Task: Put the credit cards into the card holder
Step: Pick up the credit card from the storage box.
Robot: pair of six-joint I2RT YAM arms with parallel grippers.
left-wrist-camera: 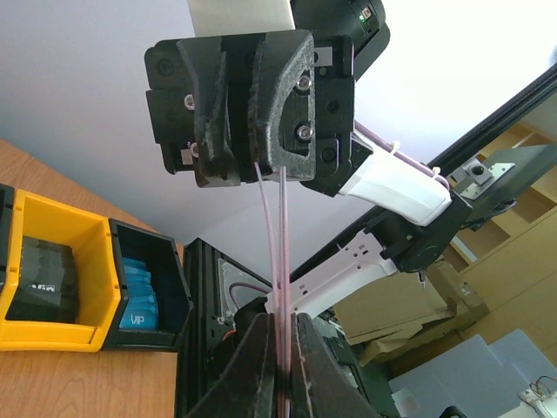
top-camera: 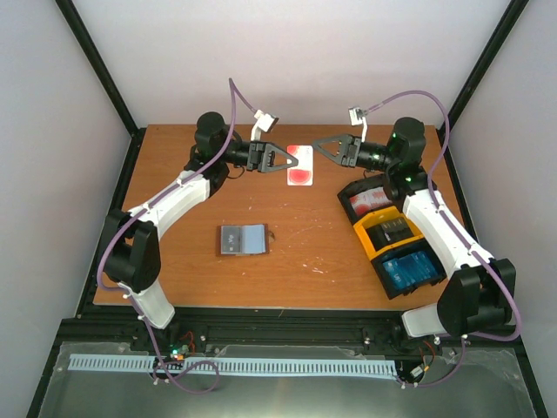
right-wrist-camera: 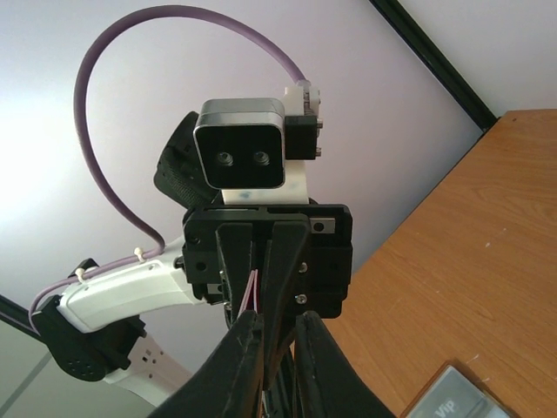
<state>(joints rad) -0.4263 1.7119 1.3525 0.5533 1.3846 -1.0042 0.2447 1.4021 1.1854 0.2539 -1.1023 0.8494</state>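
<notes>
Now the left tool (top-camera: pixel 285 162) pinches a red-and-white credit card (top-camera: pixel 301 165) over the far table (top-camera: pixel 313 254). The right tool (top-camera: pixel 319 144) meets its far corner; gripping or not, I can't tell. The card holder (top-camera: pixel 242 239) lies open nearer, left.

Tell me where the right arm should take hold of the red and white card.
Take the red and white card by its free right edge, coming in from the right with fingers above and below. It is thin, held broad face up in mid-air, and the left gripper pinches its left edge.
</notes>
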